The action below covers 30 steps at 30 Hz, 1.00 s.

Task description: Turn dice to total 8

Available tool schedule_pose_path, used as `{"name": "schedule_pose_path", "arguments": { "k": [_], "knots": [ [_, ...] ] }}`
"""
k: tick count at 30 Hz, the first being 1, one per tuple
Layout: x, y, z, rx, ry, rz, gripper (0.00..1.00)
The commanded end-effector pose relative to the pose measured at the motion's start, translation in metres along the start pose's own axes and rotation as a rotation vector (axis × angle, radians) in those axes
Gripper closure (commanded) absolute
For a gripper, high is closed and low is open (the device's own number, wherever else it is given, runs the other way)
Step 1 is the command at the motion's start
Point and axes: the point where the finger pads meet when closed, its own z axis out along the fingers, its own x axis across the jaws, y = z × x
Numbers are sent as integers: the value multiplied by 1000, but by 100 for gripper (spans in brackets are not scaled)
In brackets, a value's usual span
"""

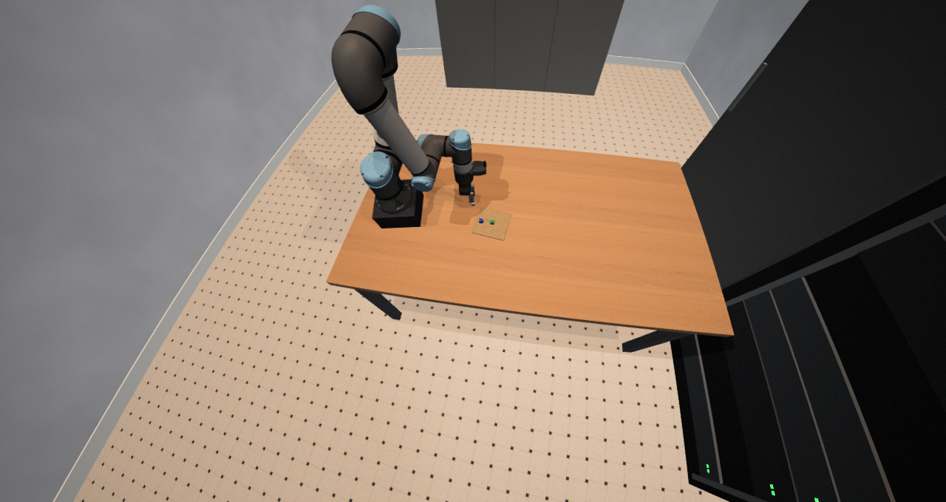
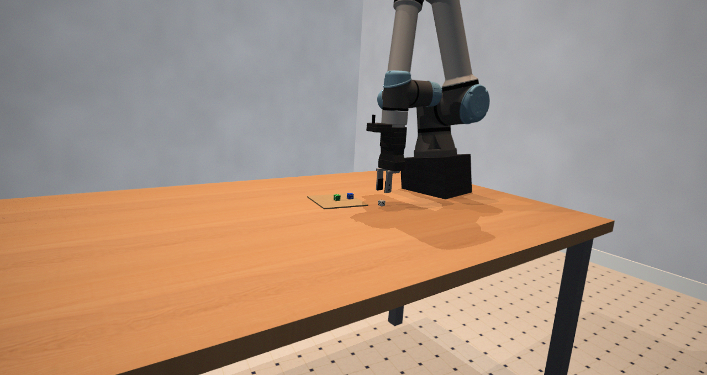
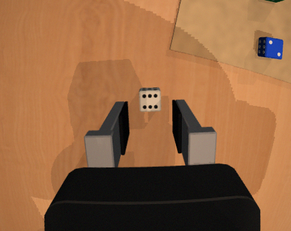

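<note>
A white die (image 2: 381,202) (image 3: 149,100) is seen outside the tan mat (image 1: 491,232) (image 2: 326,204) (image 3: 212,32), on the wooden table (image 1: 595,234) (image 2: 222,254) (image 3: 29,128), its six face turned up. Above it the gripper (image 1: 472,202) (image 2: 384,190) (image 3: 150,117) is held partway open, nothing gripped. On the mat, a blue die (image 1: 480,221) (image 2: 349,195) (image 3: 273,48) is shown with two pips up, near a green die (image 1: 491,222) (image 2: 336,197) (image 3: 274,0), whose top number cannot quite be made out, being mostly cropped from the wrist view.
</note>
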Motion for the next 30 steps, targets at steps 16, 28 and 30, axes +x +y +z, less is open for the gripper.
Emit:
{"name": "schedule_pose_path", "arguments": {
  "k": [16,28,30],
  "knots": [
    [0,-1,18,2,0,0,36],
    [0,-1,19,2,0,0,36],
    [0,-1,19,2,0,0,36]
  ]
}}
